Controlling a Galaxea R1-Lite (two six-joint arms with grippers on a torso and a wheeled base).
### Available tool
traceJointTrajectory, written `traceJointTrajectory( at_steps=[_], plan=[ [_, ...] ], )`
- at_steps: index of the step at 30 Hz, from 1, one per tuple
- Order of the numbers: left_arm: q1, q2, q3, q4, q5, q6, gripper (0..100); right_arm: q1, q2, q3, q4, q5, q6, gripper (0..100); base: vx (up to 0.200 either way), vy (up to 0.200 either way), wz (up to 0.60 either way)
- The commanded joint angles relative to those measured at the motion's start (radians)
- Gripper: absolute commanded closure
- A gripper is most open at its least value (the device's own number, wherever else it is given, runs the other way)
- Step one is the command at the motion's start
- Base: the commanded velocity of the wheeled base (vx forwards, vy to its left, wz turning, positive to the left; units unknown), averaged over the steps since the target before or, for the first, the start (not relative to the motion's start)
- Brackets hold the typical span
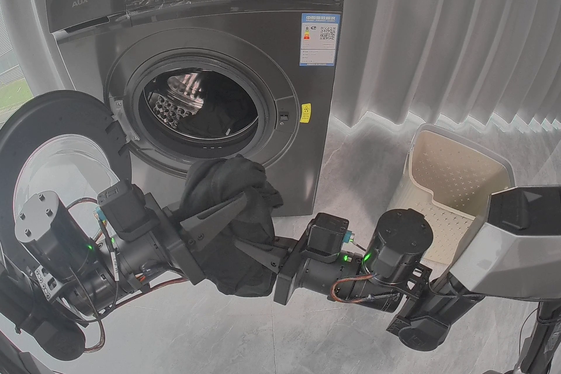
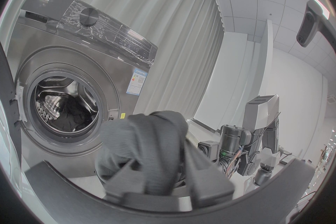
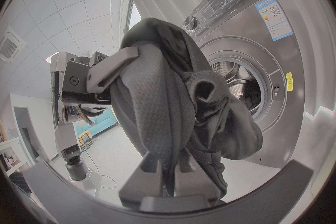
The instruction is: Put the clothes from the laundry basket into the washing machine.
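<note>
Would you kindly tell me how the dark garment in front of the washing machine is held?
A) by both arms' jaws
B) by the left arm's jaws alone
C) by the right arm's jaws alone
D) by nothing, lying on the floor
A: the dark garment hangs clear of the floor, with the jaws of the left gripper and the right gripper both closed on it.
</note>
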Motion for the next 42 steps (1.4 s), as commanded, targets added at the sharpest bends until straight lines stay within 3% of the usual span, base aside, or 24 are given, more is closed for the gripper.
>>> traceJointTrajectory(
  at_steps=[1,4,9,17,23,28,30,34,37,42],
  plan=[
    [0.006,-0.005,0.003,0.000,0.001,-0.009,0,0.001,-0.030,0.007,-0.001,-0.002,0.000,100,0.000,0.000,0.00],
    [0.013,-0.001,0.005,0.000,0.004,-0.015,0,0.001,-0.040,0.016,-0.001,-0.003,0.000,100,0.000,0.000,0.00],
    [0.093,-0.001,0.022,0.000,-0.003,-0.054,0,-0.001,-0.051,0.033,-0.001,-0.003,0.000,100,0.000,0.000,0.00],
    [0.139,-0.030,0.043,0.000,-0.016,-0.061,0,-0.004,-0.051,0.022,-0.001,-0.028,0.008,100,0.000,0.000,0.00],
    [0.141,-0.022,0.184,0.001,-0.146,-0.052,0,-0.002,-0.051,-0.009,-0.001,-0.032,0.015,100,0.000,0.000,0.00],
    [0.162,0.030,0.183,0.000,-0.174,-0.044,0,0.001,-0.053,-0.019,-0.001,-0.032,0.015,100,0.000,0.000,0.00],
    [0.185,0.062,0.180,0.000,-0.180,-0.024,0,0.002,-0.059,-0.018,-0.001,-0.032,0.015,100,0.000,0.000,0.00],
    [0.196,0.145,0.163,0.000,-0.207,0.061,0,0.001,-0.066,-0.018,-0.001,-0.031,0.026,100,0.000,0.000,0.00],
    [0.194,0.205,0.135,0.000,-0.218,0.108,0,0.013,-0.066,-0.019,-0.001,-0.031,0.034,100,0.000,0.000,0.00],
    [0.185,0.243,0.052,0.000,-0.223,0.109,0,0.021,-0.068,-0.019,-0.001,-0.032,0.037,100,0.000,0.000,0.00]
  ],
)
